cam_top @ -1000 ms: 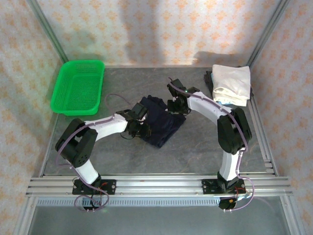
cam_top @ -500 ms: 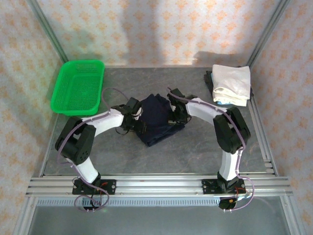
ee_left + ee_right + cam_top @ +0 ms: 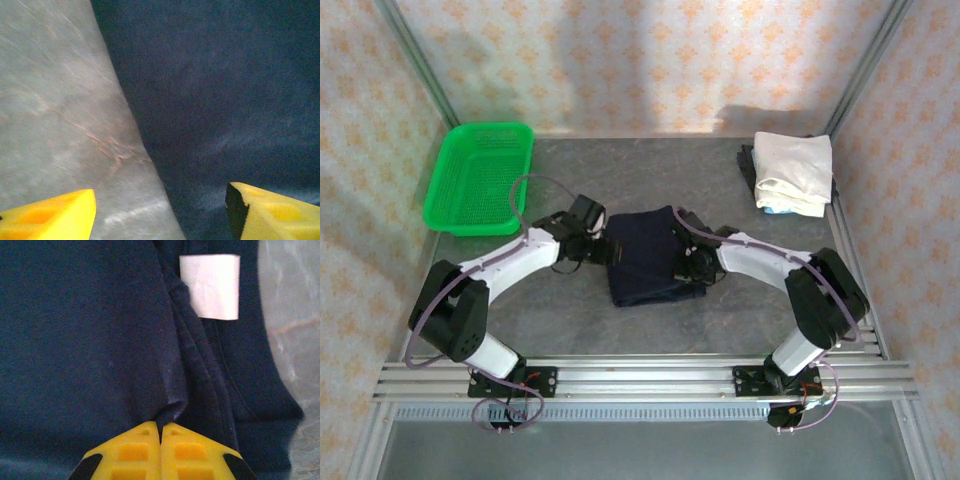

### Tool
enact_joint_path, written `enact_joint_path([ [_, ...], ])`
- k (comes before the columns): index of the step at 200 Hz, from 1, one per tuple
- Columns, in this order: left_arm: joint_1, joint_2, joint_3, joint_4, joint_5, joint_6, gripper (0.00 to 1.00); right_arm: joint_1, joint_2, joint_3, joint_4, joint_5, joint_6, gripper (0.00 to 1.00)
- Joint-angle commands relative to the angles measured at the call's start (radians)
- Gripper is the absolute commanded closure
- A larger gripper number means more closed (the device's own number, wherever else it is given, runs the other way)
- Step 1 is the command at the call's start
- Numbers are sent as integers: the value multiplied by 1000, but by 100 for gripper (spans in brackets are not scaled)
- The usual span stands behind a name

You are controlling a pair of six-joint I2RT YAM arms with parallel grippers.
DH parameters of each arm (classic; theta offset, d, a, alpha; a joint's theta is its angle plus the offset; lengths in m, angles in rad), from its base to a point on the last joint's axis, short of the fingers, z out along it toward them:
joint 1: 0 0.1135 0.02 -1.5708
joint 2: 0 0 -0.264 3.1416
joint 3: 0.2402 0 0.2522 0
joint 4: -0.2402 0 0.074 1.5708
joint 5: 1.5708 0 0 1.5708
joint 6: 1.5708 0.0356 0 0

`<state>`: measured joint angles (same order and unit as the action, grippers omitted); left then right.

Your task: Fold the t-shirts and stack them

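- We see the navy t-shirt (image 3: 645,255) folded into a rough rectangle in the middle of the table (image 3: 570,330), between the two arms.
- Our left gripper (image 3: 160,200) stands open at the shirt's left edge, one finger over bare table and the other over cloth, gripping nothing.
- Our right gripper (image 3: 161,427) is closed tight, with a ridge of the navy cloth pinched at its tips, near a white label (image 3: 210,286).
- The white t-shirt (image 3: 792,172) lies folded in the far right corner; a green basket (image 3: 485,128) sits far left.
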<state>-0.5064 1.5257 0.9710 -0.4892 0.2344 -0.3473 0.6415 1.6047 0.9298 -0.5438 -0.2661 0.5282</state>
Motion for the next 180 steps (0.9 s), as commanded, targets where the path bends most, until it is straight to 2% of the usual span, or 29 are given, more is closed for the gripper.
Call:
enact_joint_path([
  [1, -95, -7, -74, 80, 23, -116, 30, 11, -38, -25, 18, 13, 31, 100],
  [25, -192, -28, -168, 175, -7, -181, 29, 10, -79, -17, 5, 25, 27, 100],
  [43, -231, -9, -238, 250, -4, -233, 31, 10, -108, -1, -17, 28, 24, 100],
  [54, -242, 11, -264, 264, -16, -246, 39, 10, -134, 3, -33, 30, 28, 100],
  [71, -244, 24, -288, 266, -40, -248, 64, 11, -191, -7, -48, 26, 38, 100],
  [90, -243, 6, -289, 241, -76, -236, 69, 12, -245, -23, -57, 19, 57, 100],
  [98, -243, -6, -286, 231, -85, -229, 66, 14, -258, -27, -65, 11, 66, 100],
  [110, -241, -18, -271, 209, -96, -223, 45, 21, -289, -39, -79, 10, 76, 100],
  [120, -242, -24, -262, 194, -104, -221, 39, 23, -322, -62, -82, 11, 85, 100],
  [147, -241, -33, -251, 181, -124, -228, 31, 32, -382, -164, -46, -35, 110, 100],
  [180, -241, -16, -235, 174, -129, -237, 29, 43, -300, -247, -11, -106, 83, 100],
])
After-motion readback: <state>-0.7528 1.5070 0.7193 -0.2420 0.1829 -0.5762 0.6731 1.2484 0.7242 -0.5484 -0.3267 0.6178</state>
